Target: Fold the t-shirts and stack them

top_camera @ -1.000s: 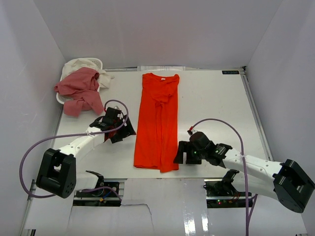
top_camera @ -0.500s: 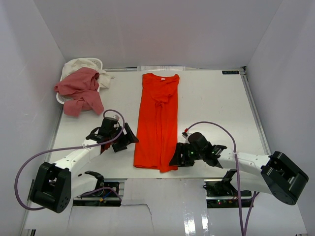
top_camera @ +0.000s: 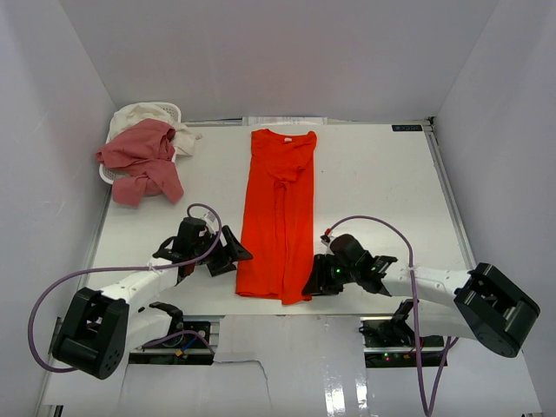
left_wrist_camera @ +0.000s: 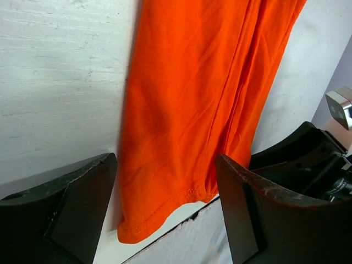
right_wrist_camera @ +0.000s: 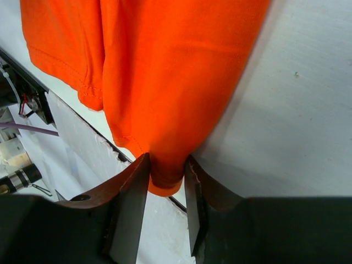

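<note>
While the flat white tabletop is carrying everything, the bright orange-red fabric t-shirt is lying down its middle. It is folded lengthwise into a long narrow strip, with its collar pointing toward the far wall and its hem reaching almost to the near edge. At the far left corner, the dusty pink fabric t-shirt is sprawling crumpled over the front of the small white plastic basket and spilling onto the table, well apart from the orange-red one. The cream-white fabric t-shirt is bunching inside the basket behind the pink one, with a bit hanging over the right rim.

The black two-finger left gripper is sitting low at the near left corner of the orange-red t-shirt, its jaws gaping wide on either side of that hem corner. The black two-finger right gripper is sitting at the near right corner, its jaws clamping a fold of the hem. In the right wrist view the orange fabric is squeezing between the two fingers, with a small lip of hem poking out below them.
</note>
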Robot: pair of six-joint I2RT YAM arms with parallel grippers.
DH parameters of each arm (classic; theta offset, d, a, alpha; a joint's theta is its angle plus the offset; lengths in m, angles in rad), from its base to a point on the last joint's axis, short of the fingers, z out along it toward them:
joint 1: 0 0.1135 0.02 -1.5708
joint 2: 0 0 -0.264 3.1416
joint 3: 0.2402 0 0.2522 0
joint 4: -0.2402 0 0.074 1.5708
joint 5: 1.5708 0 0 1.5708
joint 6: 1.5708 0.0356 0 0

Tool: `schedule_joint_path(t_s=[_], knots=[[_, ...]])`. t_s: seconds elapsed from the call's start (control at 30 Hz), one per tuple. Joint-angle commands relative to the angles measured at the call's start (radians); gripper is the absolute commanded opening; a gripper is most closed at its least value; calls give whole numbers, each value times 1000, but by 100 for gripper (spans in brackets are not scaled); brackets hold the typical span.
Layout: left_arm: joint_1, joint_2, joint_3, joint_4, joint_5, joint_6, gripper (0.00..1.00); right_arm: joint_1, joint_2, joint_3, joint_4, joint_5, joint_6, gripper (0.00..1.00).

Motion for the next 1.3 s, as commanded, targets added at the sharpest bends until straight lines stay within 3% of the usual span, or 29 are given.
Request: schedule_joint_path(t_s=[0.0,0.07,0.2,0.3,0.7,0.9,1.0,1.17,1.27], knots=[[-7,8,-44,-4,3,11,84,-1,16,18,-12,21,-25,37],[-7,7,-50,-4,12,19,83,-1,21,20,-15,27,-28,33],[-7,-8,-68,-12,18,25,82,-1,25,29,-30,35,-37,14],[-9,-41,-94,-21,16,25,81,-1,27,41,-45,42,-46,8],[-69,-65,-139,-73,-11,-21,75,-1,28,82,-110,70,-74,8],[-70,-71,-149,-79,-25,-25,49,-1,27,83,-113,72,-75,8],[-70,-90,-159,-90,-49,-31,25,-1,21,82,-121,78,-77,8],[-73,-64,-154,-72,-39,-30,23,-2,16,83,-124,76,-80,8],[-73,-44,-156,-44,-16,-28,11,-2,22,84,-127,72,-88,8]])
